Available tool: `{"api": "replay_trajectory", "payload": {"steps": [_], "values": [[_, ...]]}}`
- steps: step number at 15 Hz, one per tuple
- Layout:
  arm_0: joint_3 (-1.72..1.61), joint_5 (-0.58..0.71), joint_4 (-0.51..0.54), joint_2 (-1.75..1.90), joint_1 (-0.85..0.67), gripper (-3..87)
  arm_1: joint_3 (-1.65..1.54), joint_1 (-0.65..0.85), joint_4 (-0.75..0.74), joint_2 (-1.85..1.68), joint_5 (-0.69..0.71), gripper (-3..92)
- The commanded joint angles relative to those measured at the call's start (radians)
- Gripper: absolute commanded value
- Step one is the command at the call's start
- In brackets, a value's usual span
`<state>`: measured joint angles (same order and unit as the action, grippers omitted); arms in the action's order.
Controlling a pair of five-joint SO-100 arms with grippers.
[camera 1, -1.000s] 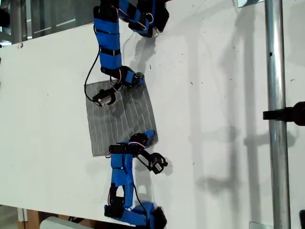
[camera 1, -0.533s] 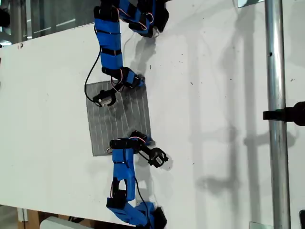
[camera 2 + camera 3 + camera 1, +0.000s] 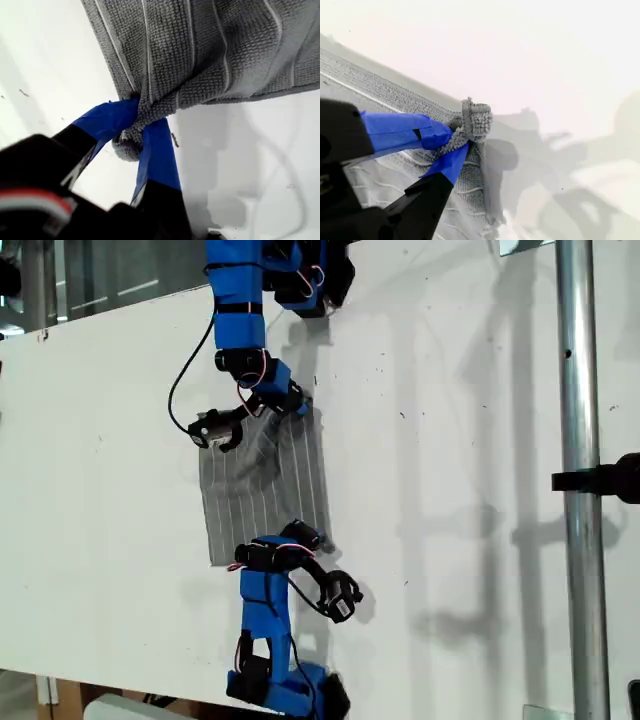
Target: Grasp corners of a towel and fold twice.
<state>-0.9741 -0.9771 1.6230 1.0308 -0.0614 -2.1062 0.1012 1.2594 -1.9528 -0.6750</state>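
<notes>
Your 2 grippers each pinch a corner of the grey striped towel [image 3: 265, 485]: my first gripper [image 3: 141, 131], my second gripper [image 3: 456, 139], jaws clamped on cloth.

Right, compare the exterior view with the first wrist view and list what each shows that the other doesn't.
Only the exterior view shows both blue arms, the whole towel with its held corners lifted off the white table, and the metal pole.

Only the first wrist view shows my first hand pinched shut on a bunched corner of the cloth, with the weave up close.

Both show the grey striped towel and the white table.
</notes>
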Motion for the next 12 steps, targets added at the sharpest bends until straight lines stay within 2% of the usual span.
{"api": "replay_trajectory", "payload": {"steps": [1, 3, 5, 7, 10, 12], "values": [[0.002, -0.021, 0.041, 0.130, 0.069, -2.9, 0.015, -0.083, 0.038, -0.161, -0.066, -0.2], [-0.018, -0.063, 0.052, 0.198, 0.120, -2.9, 0.052, -0.153, 0.098, -0.204, -0.124, -0.2], [-0.089, -0.095, 0.052, 0.282, 0.123, -2.9, 0.058, -0.161, 0.110, -0.236, -0.146, -0.2], [-0.170, -0.083, 0.049, 0.362, 0.055, -2.9, 0.058, -0.046, 0.124, -0.247, -0.121, -0.2], [-0.241, 0.034, 0.040, 0.410, -0.130, -2.9, 0.049, 0.235, 0.098, -0.262, 0.006, -0.2], [-0.265, 0.120, 0.018, 0.407, -0.259, -2.9, 0.032, 0.410, 0.023, -0.255, 0.118, -0.2]]}}
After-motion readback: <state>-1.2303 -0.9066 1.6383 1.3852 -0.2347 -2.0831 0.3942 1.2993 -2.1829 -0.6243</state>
